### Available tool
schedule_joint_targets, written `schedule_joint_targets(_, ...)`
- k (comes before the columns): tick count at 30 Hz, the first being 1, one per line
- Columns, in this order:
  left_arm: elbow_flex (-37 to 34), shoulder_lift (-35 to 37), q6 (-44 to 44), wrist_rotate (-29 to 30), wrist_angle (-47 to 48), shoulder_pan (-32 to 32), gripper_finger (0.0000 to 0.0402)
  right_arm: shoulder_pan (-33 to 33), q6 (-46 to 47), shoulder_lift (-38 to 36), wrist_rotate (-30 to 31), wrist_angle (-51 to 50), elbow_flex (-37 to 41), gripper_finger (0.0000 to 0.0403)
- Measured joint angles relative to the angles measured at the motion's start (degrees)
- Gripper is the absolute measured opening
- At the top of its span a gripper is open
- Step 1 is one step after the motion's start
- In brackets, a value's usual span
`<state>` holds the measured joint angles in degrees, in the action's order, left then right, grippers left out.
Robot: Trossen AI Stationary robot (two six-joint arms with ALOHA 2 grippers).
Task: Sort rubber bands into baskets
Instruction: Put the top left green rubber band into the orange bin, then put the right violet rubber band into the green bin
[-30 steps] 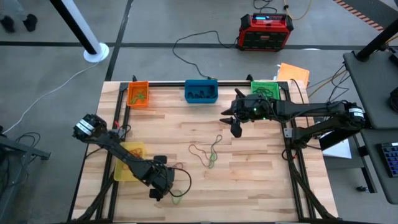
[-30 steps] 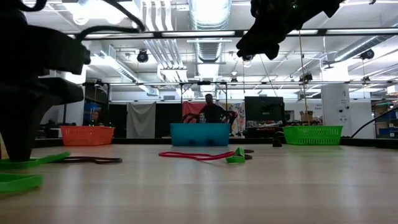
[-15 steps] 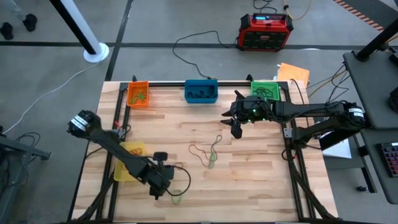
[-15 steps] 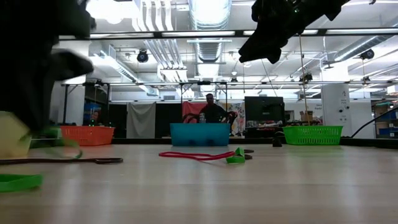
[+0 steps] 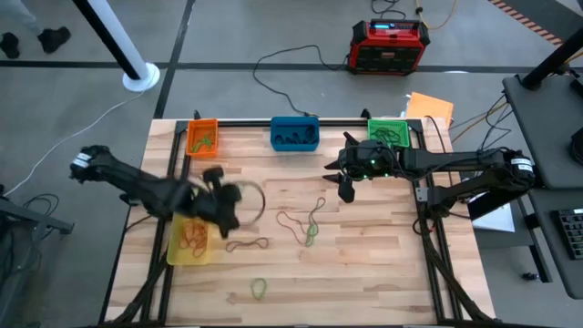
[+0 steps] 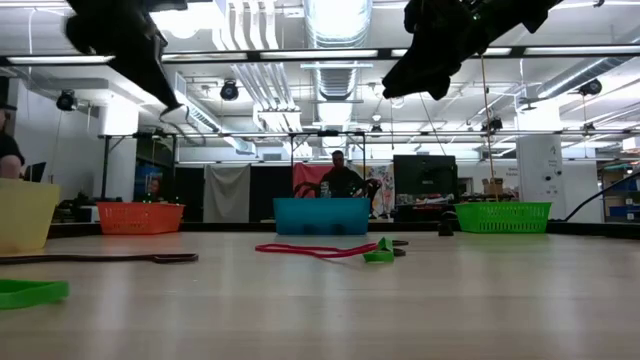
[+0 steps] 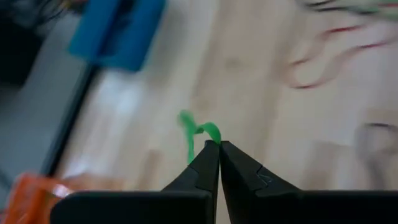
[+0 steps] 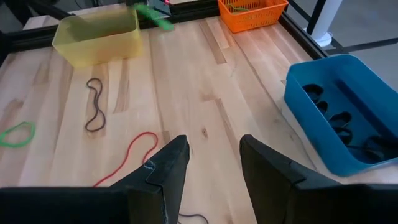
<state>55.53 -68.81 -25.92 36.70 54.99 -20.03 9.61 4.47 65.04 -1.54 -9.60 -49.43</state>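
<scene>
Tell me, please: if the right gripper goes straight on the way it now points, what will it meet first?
Probably the bare wooden table; the right gripper stands open above it. The red rubber band lies just to one side, the yellow basket farther off. Depth is unclear.

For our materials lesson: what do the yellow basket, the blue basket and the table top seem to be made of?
Yellow basket: probably thin plastic, semi-translucent, since light glows through its walls. Blue basket: apparently opaque moulded plastic with a smooth, slightly glossy rim. Table top: looks like pale wood in joined strips, with visible grain and seams and a matte finish.
</scene>
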Motion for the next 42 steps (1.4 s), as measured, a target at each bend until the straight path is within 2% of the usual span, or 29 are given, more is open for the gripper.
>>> schedule_joint_targets(4, 0.0, 3.2, 2.8, 0.2, 2.9, 13.1, 0.0000, 0.0, -0.6, 0.0, 0.0, 0.1, 0.0, 0.0141)
schedule_joint_targets(8, 0.0, 4.3, 3.5, -0.4, 4.0, 29.1, 0.0000, 0.0, -1.3, 0.0, 0.0, 0.3, 0.0, 0.0141)
schedule_joint_targets(12, 0.0, 3.7, 7.6, -5.3, 4.1, 44.0, 0.0000, 0.0, -1.7, 0.0, 0.0, 1.0, 0.0, 0.0141)
schedule_joint_targets(17, 0.0, 0.7, 10.6, -8.1, 3.8, 55.9, 0.0000, 0.0, -3.1, 0.0, 0.1, 1.0, 0.0, 0.0141)
schedule_joint_targets(23, 0.0, -4.2, 16.8, -9.2, 2.8, 63.5, 0.0000, 0.0, -4.6, 0.0, 0.1, 1.0, 0.0, 0.0141)
schedule_joint_targets(29, 0.0, -10.1, 21.0, -9.3, 0.1, 67.0, 0.0000, 0.0, -4.7, 0.0, 0.1, 1.0, 0.0, 0.0141)
schedule_joint_targets(33, 0.0, -13.7, 21.7, -5.7, -3.0, 68.1, 0.0006, 0.0, -4.7, 0.0, 0.1, 1.0, 0.0, 0.0141)
schedule_joint_targets(36, 0.0, -15.9, 22.5, -3.9, -3.8, 68.3, 0.0026, 0.0, -4.6, 0.0, 0.1, 1.0, 0.0, 0.0141)
schedule_joint_targets(42, 0.0, -17.9, 23.2, -2.5, -5.8, 68.4, 0.0092, 0.0, -4.5, 0.0, 0.1, 1.0, 0.0, 0.0141)
